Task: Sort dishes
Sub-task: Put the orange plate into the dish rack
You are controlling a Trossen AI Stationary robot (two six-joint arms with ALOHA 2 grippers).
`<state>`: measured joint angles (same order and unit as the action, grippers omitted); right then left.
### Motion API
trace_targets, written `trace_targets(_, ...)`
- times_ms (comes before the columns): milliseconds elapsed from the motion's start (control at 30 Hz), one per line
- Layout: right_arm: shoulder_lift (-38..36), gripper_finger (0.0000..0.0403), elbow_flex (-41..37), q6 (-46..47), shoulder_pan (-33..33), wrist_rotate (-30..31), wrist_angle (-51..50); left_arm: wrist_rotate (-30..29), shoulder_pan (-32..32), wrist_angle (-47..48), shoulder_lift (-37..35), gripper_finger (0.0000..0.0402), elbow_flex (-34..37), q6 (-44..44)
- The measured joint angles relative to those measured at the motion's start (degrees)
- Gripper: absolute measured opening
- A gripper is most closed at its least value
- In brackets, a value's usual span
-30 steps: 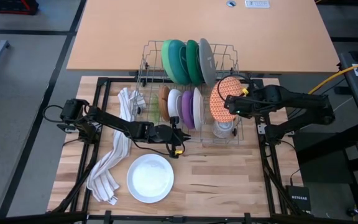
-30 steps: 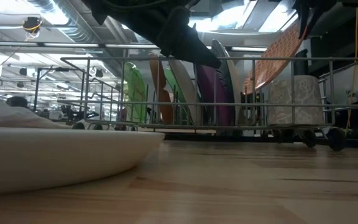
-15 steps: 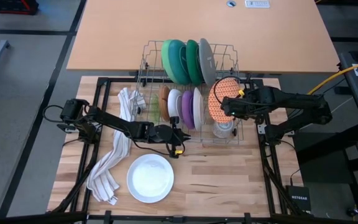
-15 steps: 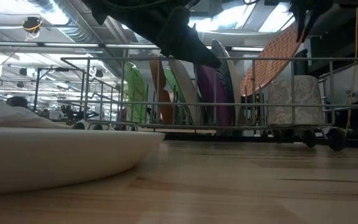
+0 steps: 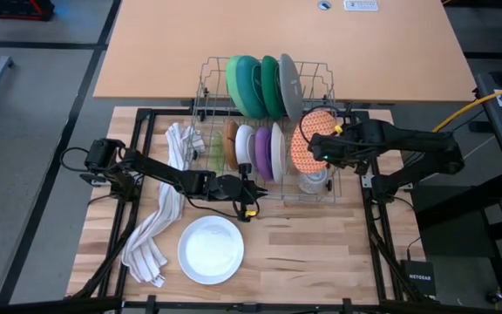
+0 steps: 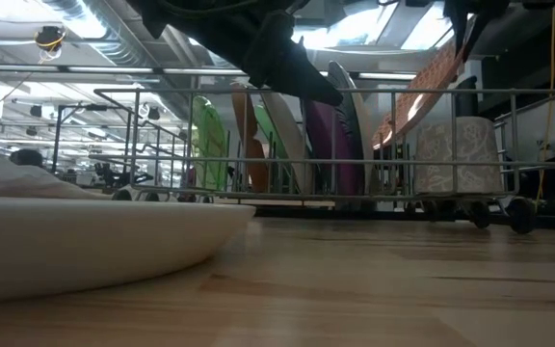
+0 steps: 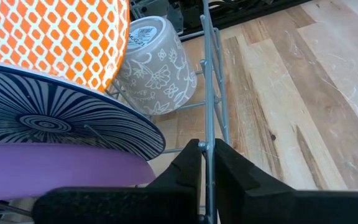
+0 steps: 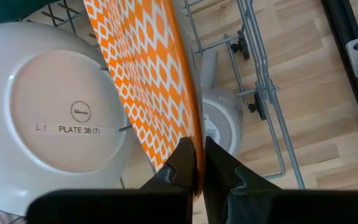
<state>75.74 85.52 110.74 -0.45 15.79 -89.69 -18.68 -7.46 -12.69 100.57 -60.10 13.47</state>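
Observation:
A wire dish rack [image 5: 206,96] holds light green [image 5: 242,83], teal [image 5: 270,83] and grey [image 5: 289,83] plates in its far row. Orange, white, purple [image 5: 262,150] and blue-and-white striped [image 7: 55,121] plates stand in its near row. My right gripper [image 5: 314,148] is shut on an orange patterned plate [image 5: 303,139] at the rack's right end. My left gripper [image 5: 253,194] is shut on the rack's near rim. A white plate [image 5: 210,249] lies flat on the table in front. My left gripper pinches the thin wire of the rack's near top rim [image 7: 205,134] between its two fingers, coming level from the table's left, along the rim. The rack stands on the table. My right gripper pinches the orange patterned plate's upper rim [image 8: 191,134] between its two fingers, coming from the table's right and above. The plate stands tilted on edge, its lower part [image 6: 388,130] down inside the rack beside the striped plate.
A grey patterned cup [image 7: 154,68] stands upside down in the rack's near right corner, under the held plate. A white striped towel [image 5: 159,218] lies left of the rack and the white plate. Bare wood lies to the near right [image 5: 312,244].
My right gripper has gone a little toward the table's left with the orange patterned plate. The plate has tipped more upright, its top swinging toward the striped plate. My left gripper has kept its hold on the rack.

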Motion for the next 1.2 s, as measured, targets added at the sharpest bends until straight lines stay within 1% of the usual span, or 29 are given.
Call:
trace_targets(333,3.3,0.0011,0.1,-0.1,0.0,0.7,0.3,-0.1,0.0,0.0,0.0,0.0024,0.0,0.0)
trace_targets(533,4.7,0.0011,0.1,-1.0,0.0,0.6,2.8,0.0,0.0,0.0,0.0,0.0015,0.0,0.5)
trace_targets(667,5.5,0.0011,0.0,-1.3,0.1,0.2,4.4,0.0,0.0,0.0,0.0,0.002,0.0,0.7)
trace_targets(867,6.4,0.0015,-0.2,-1.0,2.1,-1.2,8.1,0.1,0.3,0.0,0.0,0.0022,0.0,0.7)
trace_targets(1000,7.2,0.0019,-0.2,0.8,3.6,-1.6,8.2,0.4,0.7,0.0,0.0,0.0017,0.0,0.7)
trace_targets(1200,8.9,0.0019,-0.2,1.1,5.1,-1.9,9.9,0.3,0.7,0.0,0.0,0.0024,0.0,0.8)
